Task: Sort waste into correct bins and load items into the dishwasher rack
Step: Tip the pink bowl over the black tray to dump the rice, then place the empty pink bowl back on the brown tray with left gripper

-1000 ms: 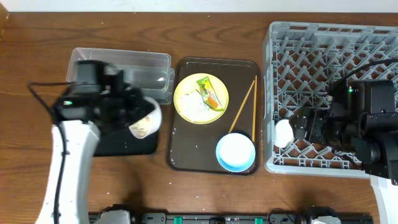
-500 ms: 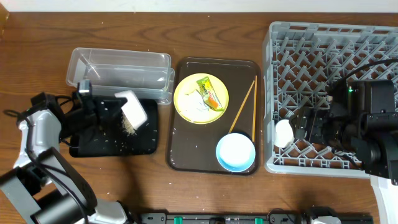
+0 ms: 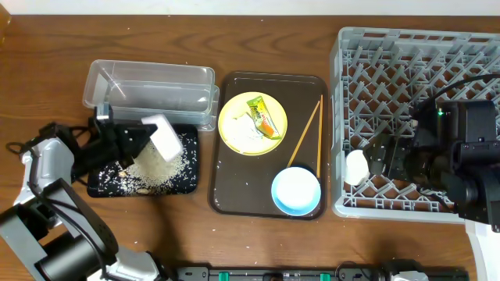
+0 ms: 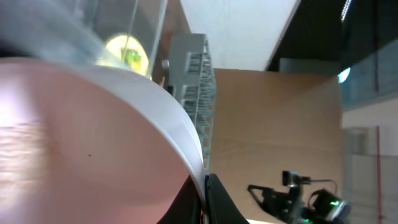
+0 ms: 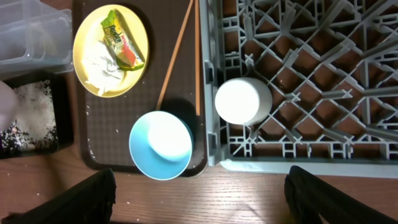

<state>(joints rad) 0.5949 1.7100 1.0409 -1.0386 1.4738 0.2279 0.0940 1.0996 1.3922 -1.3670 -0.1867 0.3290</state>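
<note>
Rice grains (image 3: 152, 168), white and granular, lay scattered over the shallow black tray (image 3: 95, 187); the smooth, round cream-white bowl (image 3: 166, 142) hung tipped on its side just above them, pinched at the rim by the left gripper (image 3: 139, 136); the right gripper (image 5: 200, 193) was spread wide, holding nothing, over the grey lattice rack (image 3: 406, 47); a small white cup (image 5: 241, 101) sat among pegs at the rack's left edge.

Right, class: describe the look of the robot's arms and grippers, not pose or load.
The left arm has rounded white links and black joints, with a thin black cable looping beside it; the left gripper is black. The right arm is mostly boxy black housing with a small green light, a white link lower down and black cables; the right gripper is black too.
</note>
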